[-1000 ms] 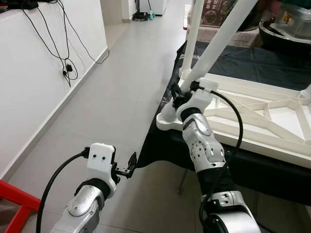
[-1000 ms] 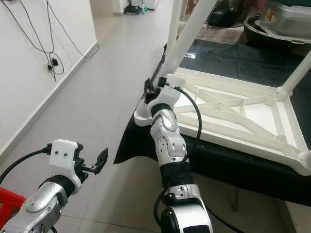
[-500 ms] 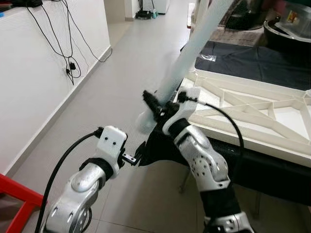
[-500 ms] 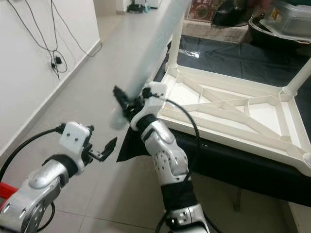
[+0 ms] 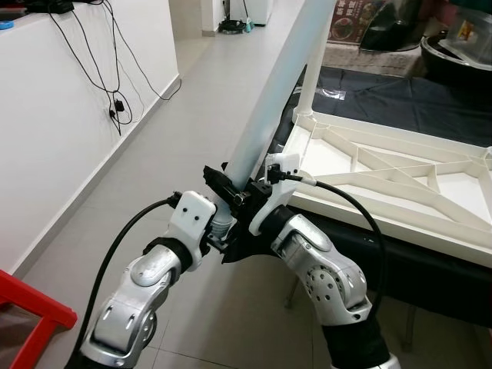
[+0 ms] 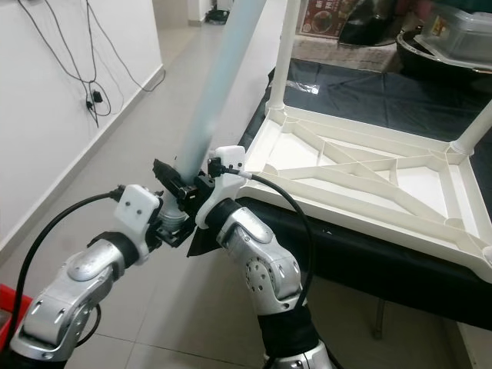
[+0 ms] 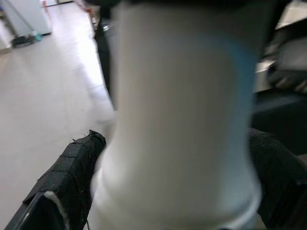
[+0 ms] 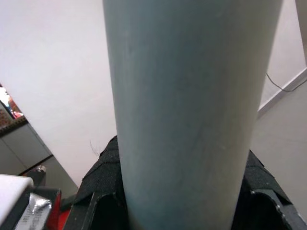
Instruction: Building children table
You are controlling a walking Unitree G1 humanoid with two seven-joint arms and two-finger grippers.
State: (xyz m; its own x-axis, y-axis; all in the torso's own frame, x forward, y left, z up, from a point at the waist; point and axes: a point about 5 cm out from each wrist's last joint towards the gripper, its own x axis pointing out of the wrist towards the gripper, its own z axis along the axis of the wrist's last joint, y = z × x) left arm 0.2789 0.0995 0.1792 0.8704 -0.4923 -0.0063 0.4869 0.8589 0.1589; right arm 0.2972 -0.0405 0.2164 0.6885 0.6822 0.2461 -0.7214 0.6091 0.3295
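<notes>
You had the long white plastic table leg [image 5: 265, 115] tilted up and away from the upturned white plastic tabletop [image 5: 400, 173], clear of the near corner of that tabletop rather than seated in it. The right pincer [image 5: 231, 188] was clamped across the leg low on its shaft, its black padded fingers [image 8: 103, 172] pressed to either side of the tube in the right wrist view. The left pincer [image 6: 175, 219] sat just below it at the flared foot end of the leg, with its pads [image 7: 72, 167] flanking that end; whether they were truly squeezing or only bracketing it, you could not tell. The leg looked like a light, hollow, rigid moulding, smooth and rather slippery, so a low grip left a long lever above and it would likely swing or twist in the pads. A hold a little higher on the shaft, still near the tabletop's corner socket, would probably have steadied it better. The tabletop itself lay underside-up on the desk draped in black cloth [image 5: 384, 96], ribs showing, with another white upright leg [image 5: 311, 69] already standing at its far corner.
</notes>
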